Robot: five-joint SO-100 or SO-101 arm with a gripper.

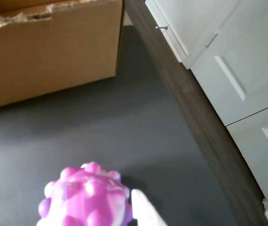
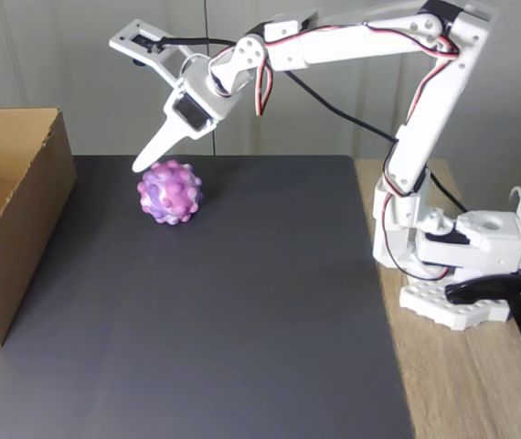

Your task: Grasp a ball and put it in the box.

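Note:
The pink and purple bumpy ball (image 2: 170, 192) rests on the dark grey mat (image 2: 242, 302), at the back, left of the middle. My gripper (image 2: 129, 103) hangs just above it, open wide. Its lower white fingertip (image 2: 139, 165) points down close to the ball's upper left, and the wrist camera's mount is raised high. In the wrist view the ball (image 1: 84, 200) lies at the bottom edge with one white finger (image 1: 145, 212) right beside it. The brown cardboard box (image 2: 14, 229) stands at the mat's left edge, top open, and shows in the wrist view as the box (image 1: 49, 52) at the upper left.
The arm's base (image 2: 462, 265) is clamped on the wooden table strip (image 2: 462, 384) to the right of the mat. White panelled cabinet doors (image 1: 237, 61) run along the right in the wrist view. Bare mat lies between ball and box.

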